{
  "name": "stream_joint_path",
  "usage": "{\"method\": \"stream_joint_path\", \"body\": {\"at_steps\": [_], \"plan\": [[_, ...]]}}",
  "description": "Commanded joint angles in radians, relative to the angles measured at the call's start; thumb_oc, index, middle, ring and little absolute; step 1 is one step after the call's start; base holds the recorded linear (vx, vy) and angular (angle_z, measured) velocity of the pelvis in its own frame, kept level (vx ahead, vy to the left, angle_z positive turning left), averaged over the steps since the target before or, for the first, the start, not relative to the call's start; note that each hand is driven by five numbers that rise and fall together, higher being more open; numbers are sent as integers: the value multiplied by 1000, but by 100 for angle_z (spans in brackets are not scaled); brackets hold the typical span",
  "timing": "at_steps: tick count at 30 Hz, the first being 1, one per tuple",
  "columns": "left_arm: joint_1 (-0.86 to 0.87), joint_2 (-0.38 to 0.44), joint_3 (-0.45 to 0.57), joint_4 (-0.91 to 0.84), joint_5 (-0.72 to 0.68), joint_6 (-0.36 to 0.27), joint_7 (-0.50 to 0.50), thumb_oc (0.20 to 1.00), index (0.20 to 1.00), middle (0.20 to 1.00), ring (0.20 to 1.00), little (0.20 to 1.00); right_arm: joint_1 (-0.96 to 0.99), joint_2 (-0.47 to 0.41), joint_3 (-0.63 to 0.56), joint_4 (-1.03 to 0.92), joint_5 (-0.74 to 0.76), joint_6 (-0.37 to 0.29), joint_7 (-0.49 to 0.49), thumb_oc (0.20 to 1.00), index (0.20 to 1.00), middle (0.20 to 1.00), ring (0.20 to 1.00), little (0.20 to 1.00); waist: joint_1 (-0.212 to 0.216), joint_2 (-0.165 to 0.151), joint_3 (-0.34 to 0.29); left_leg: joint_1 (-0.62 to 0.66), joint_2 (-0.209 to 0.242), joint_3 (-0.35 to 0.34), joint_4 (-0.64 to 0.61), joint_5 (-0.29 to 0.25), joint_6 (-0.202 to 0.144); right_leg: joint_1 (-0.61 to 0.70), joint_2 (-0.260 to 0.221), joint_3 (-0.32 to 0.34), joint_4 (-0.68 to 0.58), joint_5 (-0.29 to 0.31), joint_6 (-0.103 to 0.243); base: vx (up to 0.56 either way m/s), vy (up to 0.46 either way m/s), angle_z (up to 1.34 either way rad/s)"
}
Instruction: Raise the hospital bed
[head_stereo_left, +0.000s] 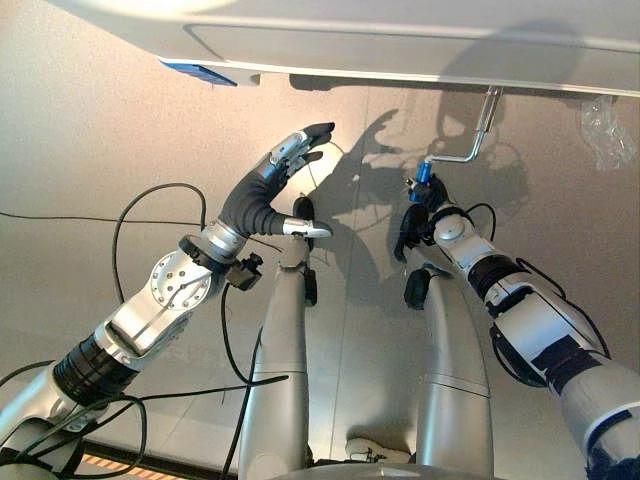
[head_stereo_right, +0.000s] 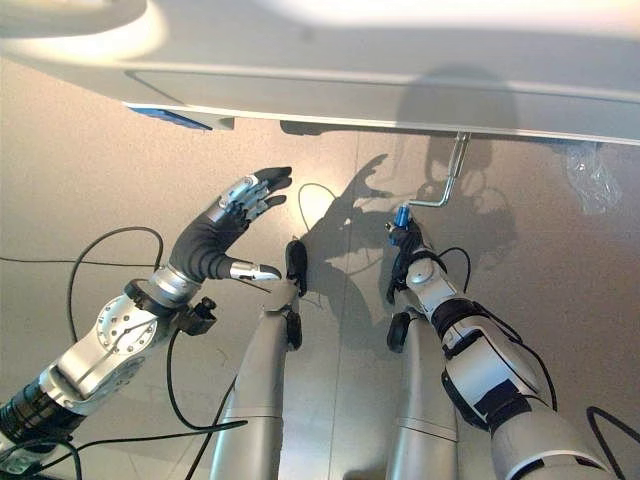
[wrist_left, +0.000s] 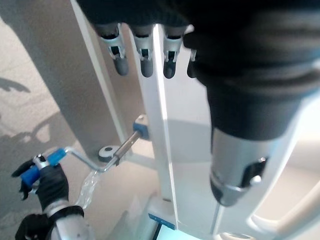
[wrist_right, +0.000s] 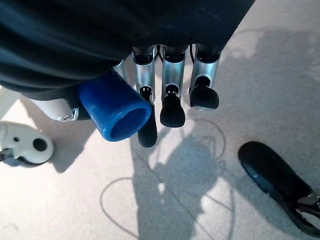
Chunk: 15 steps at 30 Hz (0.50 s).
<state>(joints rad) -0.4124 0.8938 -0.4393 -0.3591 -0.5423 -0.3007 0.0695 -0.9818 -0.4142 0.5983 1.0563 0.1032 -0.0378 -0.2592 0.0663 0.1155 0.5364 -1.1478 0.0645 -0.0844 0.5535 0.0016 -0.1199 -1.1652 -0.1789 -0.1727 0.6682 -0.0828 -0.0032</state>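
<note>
The left robot hand (head_stereo_left: 280, 175) hangs in the air over the grey floor (head_stereo_left: 90, 140), its fingers straight and spread, thumb held apart, holding nothing; its fingertips point toward the lower edge of the hospital bed (head_stereo_left: 400, 40), near it but not touching. In the left wrist view its fingers (wrist_left: 143, 55) hang relaxed in a row in front of the white bed frame (wrist_left: 160, 150). To the right, a silver crank (head_stereo_left: 470, 140) comes down from under the bed's edge, bends sideways and ends in a blue handle (head_stereo_left: 423, 175). The right robot hand (head_stereo_left: 425, 200) is clamped on that blue handle, fingers curled round it, with the blue tip showing just above the dark hand. The right wrist view shows the round end of the blue handle (wrist_right: 117, 117) sitting between the palm cover and the curled fingers (wrist_right: 171, 107). Further right, a piece of clear plastic wrap (head_stereo_left: 608, 135) lies on the floor by the bed.
</note>
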Motion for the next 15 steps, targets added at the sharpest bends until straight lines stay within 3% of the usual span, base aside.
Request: {"method": "stream_joint_path", "body": {"at_steps": [1,6,7,13,15], "plan": [[37,31,15,-153,18,-81,-6,1000,1000,1000,1000,1000,-93,156,220,-328,-231,-162,119,200,200,200,200,200,31,47,-16,-36,-59,52,-7,-5,65,-21,-28,44,-21,38,118,0,0,0],[39,71,15,-129,61,-94,23,1000,1000,1000,1000,1000,1,0,184,-695,-63,-253,131,200,200,200,200,200,-2,21,-16,-19,-52,64,-5,-4,61,-9,-25,53,-22,38,118,0,0,0],[39,71,14,-129,61,-94,23,1000,1000,1000,1000,1000,1,0,183,-695,-63,-252,131,200,200,200,200,200,-2,21,-16,-18,-52,64,-6,-4,61,-9,-25,53,-22,38,118,0,0,0],[111,140,41,-128,33,-112,14,1000,1000,1000,1000,1000,223,-223,5,-1056,84,-336,91,200,200,200,200,200,-48,-3,-16,66,-35,86,-90,25,48,54,-21,59,-86,60,129,-8,-9,-1],[117,143,43,-125,31,-114,6,1000,1000,1000,1000,1000,254,-243,-22,-1087,87,-341,83,200,200,200,200,200,-54,-5,-16,82,-34,88,-108,33,44,66,-21,59,-102,64,132,-19,-21,-5]]}}
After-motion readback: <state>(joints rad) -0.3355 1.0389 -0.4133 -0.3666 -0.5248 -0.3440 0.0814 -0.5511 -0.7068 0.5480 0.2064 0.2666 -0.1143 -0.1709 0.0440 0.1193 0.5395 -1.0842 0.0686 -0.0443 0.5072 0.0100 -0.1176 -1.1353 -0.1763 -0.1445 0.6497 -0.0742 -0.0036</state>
